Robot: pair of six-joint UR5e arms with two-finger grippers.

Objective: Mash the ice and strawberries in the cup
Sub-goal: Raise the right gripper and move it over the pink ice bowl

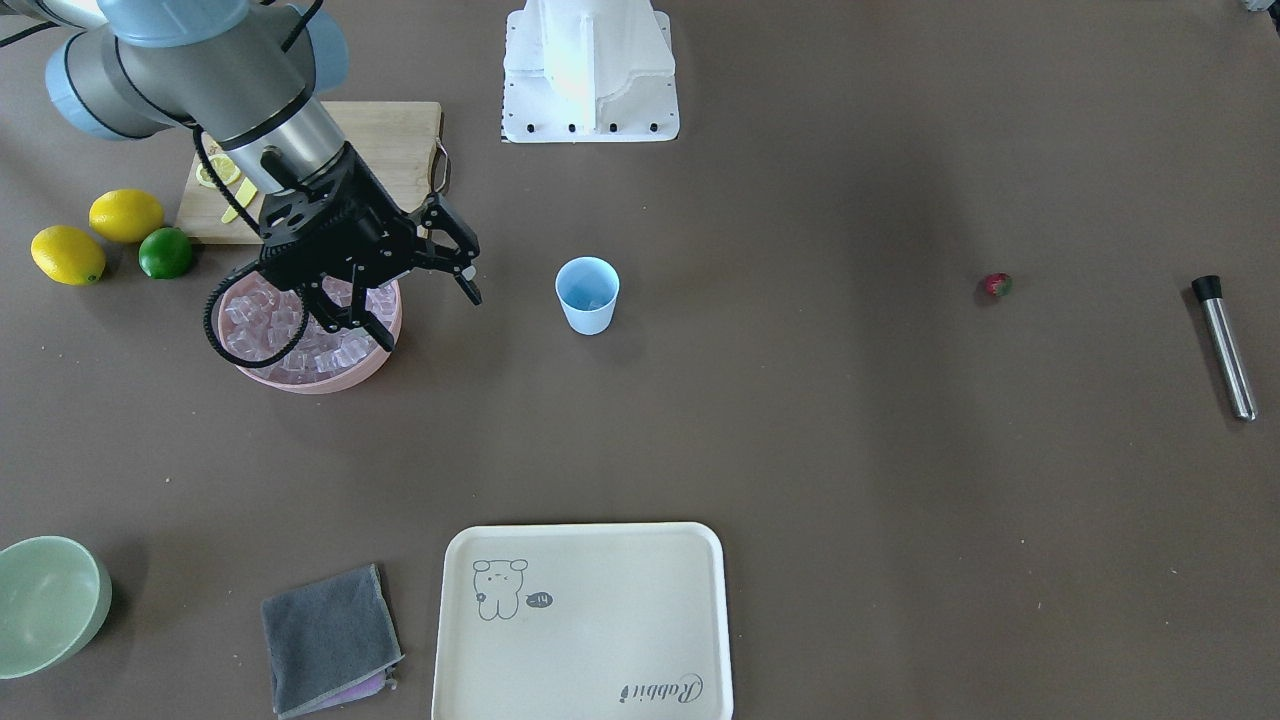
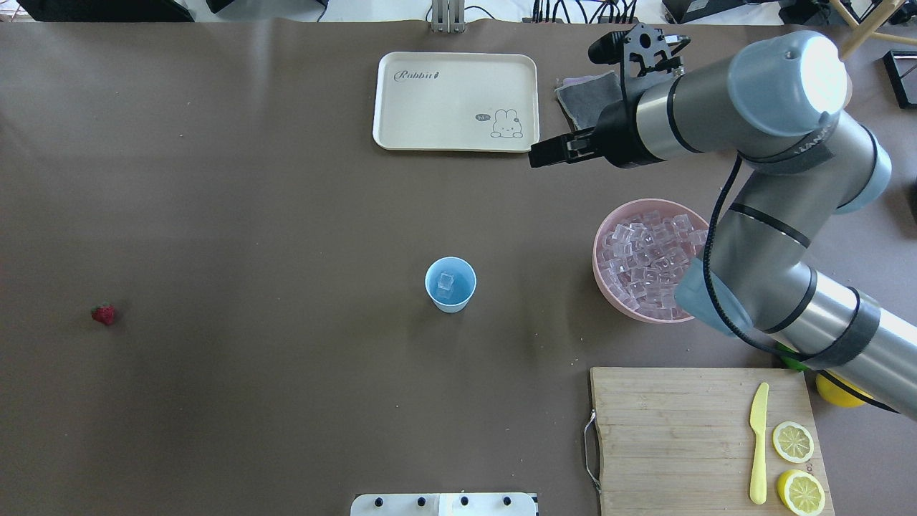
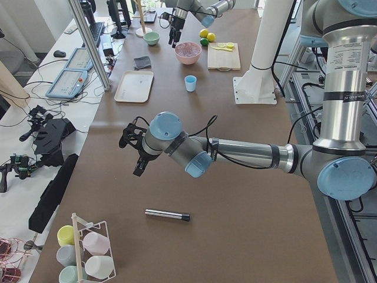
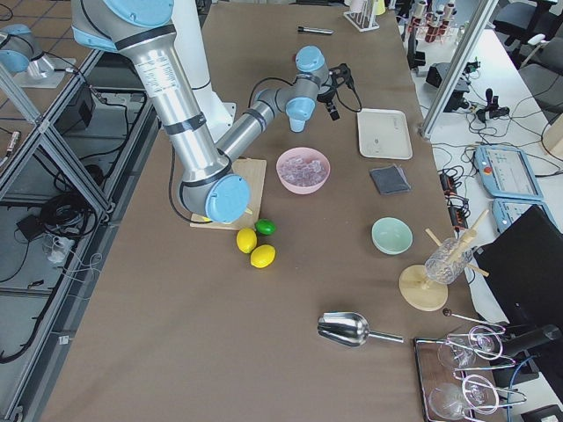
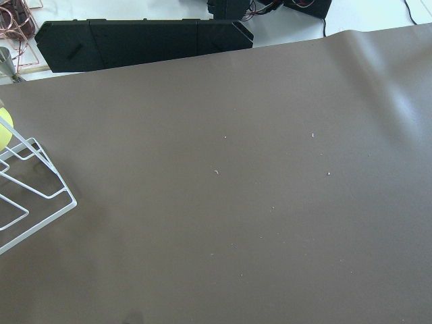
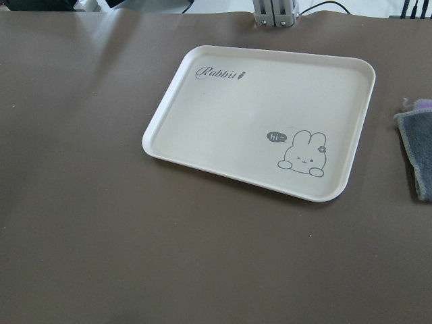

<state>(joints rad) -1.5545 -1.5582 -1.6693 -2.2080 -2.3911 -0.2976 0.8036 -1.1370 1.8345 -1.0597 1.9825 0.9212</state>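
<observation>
The light-blue cup stands upright mid-table with one clear ice cube in it. More ice fills the pink bowl to the robot's right of the cup. The strawberry lies alone far off on the robot's left side. My right gripper hangs open and empty, raised over the bowl's edge that faces the cup. My left gripper shows only in the exterior left view, hovering over bare table. It is open.
A metal muddler lies at the robot's far left. A cream tray, a grey cloth and a pale-green bowl line the far edge. The cutting board holds a yellow knife and lemon halves, with lemons and a lime beside it.
</observation>
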